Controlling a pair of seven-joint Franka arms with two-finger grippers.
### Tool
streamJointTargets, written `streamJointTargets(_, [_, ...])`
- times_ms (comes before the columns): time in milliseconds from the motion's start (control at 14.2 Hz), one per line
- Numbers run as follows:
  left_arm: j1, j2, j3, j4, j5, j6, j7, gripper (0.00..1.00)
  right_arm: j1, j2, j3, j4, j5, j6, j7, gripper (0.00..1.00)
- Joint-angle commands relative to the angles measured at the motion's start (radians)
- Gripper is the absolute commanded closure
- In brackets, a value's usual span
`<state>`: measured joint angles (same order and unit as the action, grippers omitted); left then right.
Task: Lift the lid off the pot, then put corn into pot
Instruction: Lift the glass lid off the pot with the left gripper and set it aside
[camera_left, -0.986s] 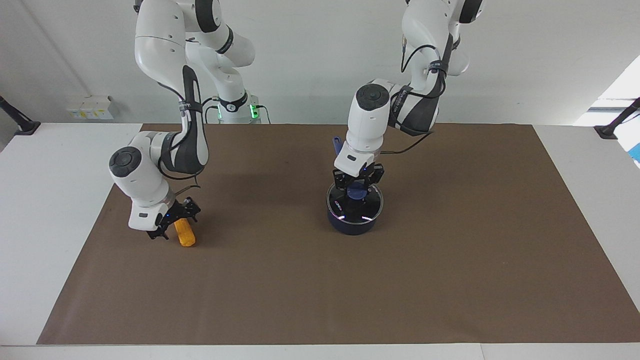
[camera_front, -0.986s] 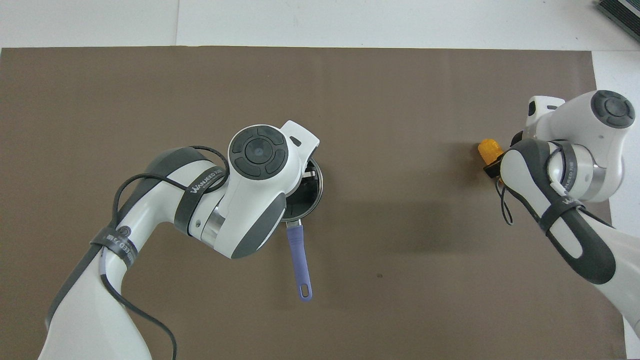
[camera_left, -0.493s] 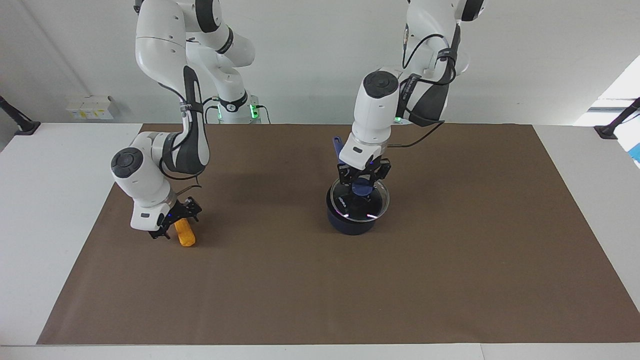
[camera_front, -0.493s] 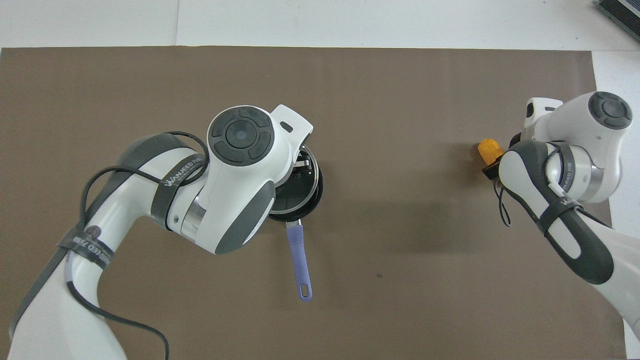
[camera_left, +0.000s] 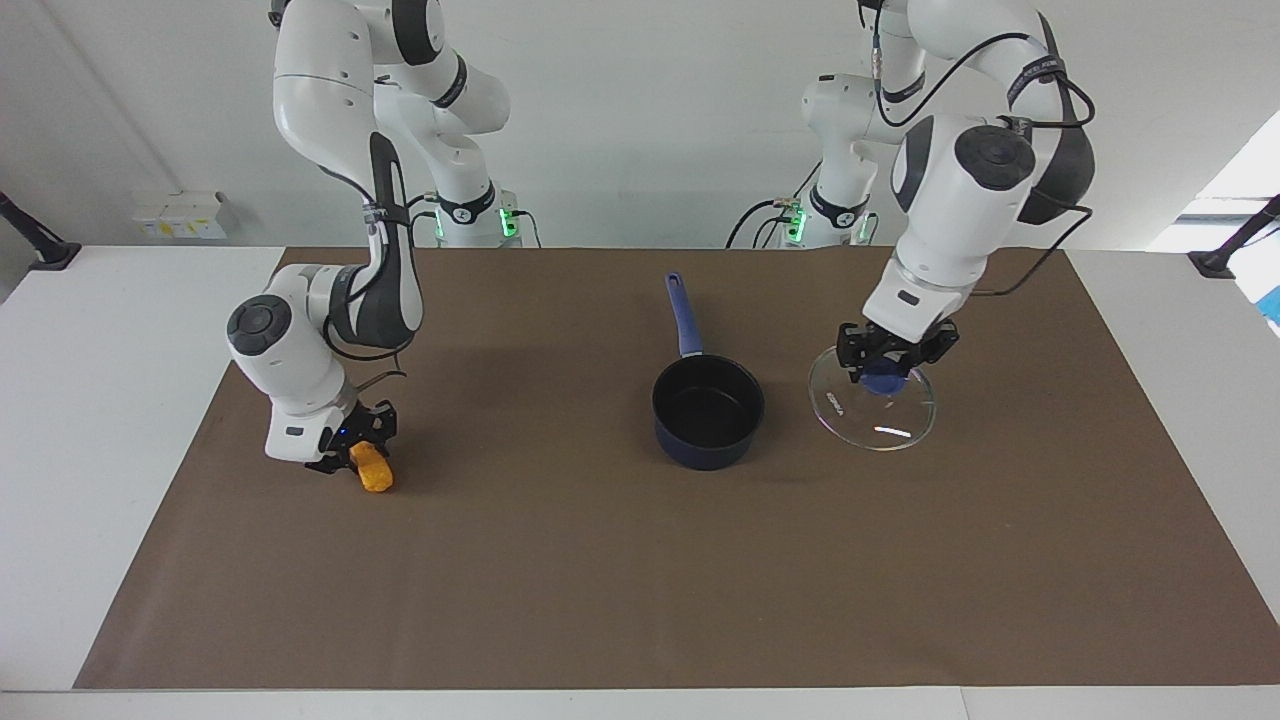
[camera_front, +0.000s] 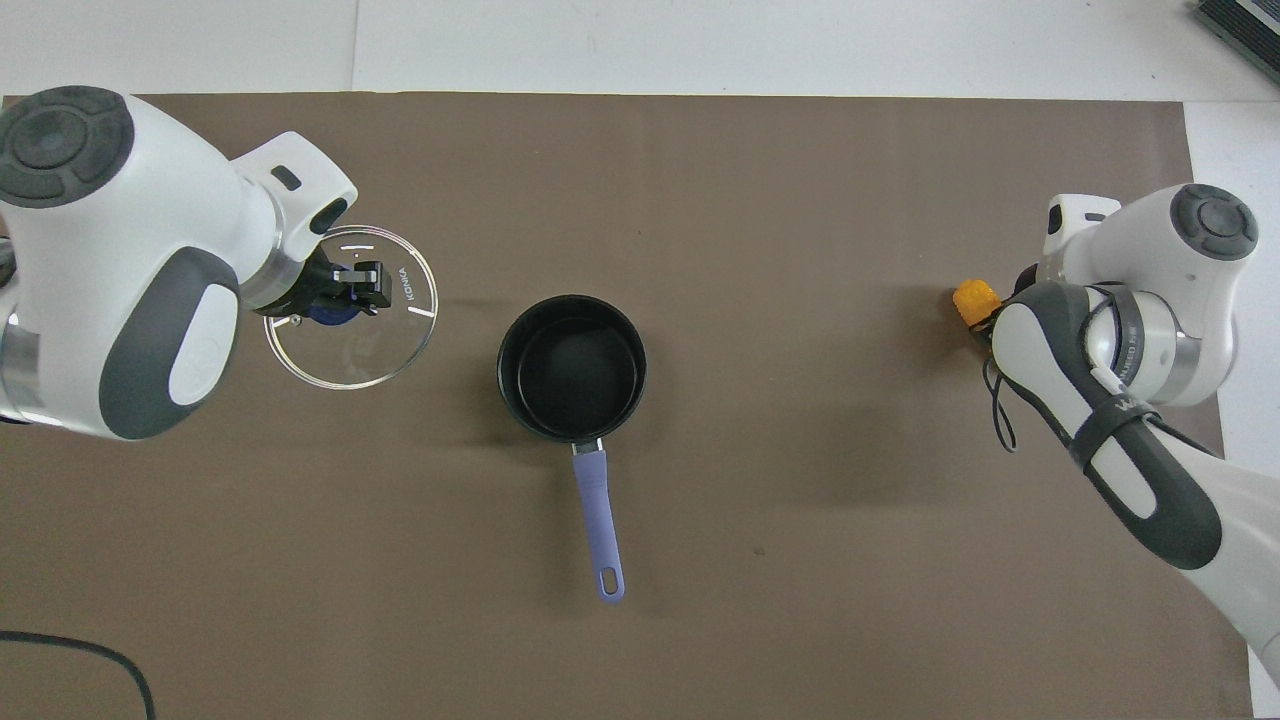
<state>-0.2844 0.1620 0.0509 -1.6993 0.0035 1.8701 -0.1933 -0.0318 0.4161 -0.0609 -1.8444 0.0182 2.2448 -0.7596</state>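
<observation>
- The lid is off the pot and hangs beside it above the brown mat, toward the left arm's end of the table, tilted a little.
- The left gripper is clamped on the lid's blue knob, fingertips pressed against it from both sides.
- The pot stands uncovered near the middle of the mat, black inside showing (nothing in it), its long blue handle pointing toward the robots' edge.
- The corn lies on the mat toward the right arm's end, well apart from the pot.
- The right gripper is down at the corn's robot-side end with its fingers around it; they are closing on the cob, which still touches the mat.
- Nothing stands on the mat between corn and pot.
- A second ago the lid sat on the pot with the left gripper on its knob; half a second ago it was just raised and tipped; now it has been carried off to the side.
- The right gripper's fingers, spread around the corn a second ago, have drawn in on it.
</observation>
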Motion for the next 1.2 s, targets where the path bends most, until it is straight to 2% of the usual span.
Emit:
streamJointTargets(0, [0.100,-0.070,-0.011,-0.103,-0.005,0.055,0.156,1.00,-0.005,0.000,0.004,-0.009,0.003,0.023,-0.017,1.00])
streamJointTargets(141, [0.180,-0.099,-0.011,-0.193,-0.005,0.144,0.282,1.00,0.004,0.000,0.004,0.008,0.005,-0.002,0.003,1.00])
streamJointTargets(352, [0.244,-0.099,-0.011,-0.285,-0.005,0.249,0.369,1.00,0.009,-0.022,0.007,0.040,0.006,-0.049,0.069,1.00])
streamJointTargets(563, [0.261,-0.096,-0.011,-0.397,-0.005,0.366,0.388,1.00,0.042,-0.071,0.007,0.062,-0.001,-0.103,0.169,1.00])
streamJointTargets(704, [0.274,-0.096,-0.013,-0.477,-0.007,0.441,0.388,1.00,0.076,-0.098,0.007,0.094,-0.003,-0.183,0.253,1.00])
streamJointTargets(915, [0.274,-0.090,-0.013,-0.537,-0.008,0.501,0.390,1.00,0.128,-0.131,0.007,0.134,-0.003,-0.281,0.409,1.00])
streamJointTargets(986, [0.271,-0.082,-0.011,-0.518,-0.008,0.489,0.396,0.24,0.148,-0.137,0.007,0.142,-0.003,-0.301,0.452,1.00])
streamJointTargets(1056, [0.269,-0.079,-0.011,-0.507,-0.008,0.477,0.411,0.00,0.165,-0.145,0.007,0.149,-0.003,-0.319,0.498,1.00])
streamJointTargets(1127, [0.272,-0.078,-0.011,-0.488,-0.007,0.468,0.413,0.00,0.188,-0.149,0.007,0.163,-0.003,-0.341,0.544,1.00])
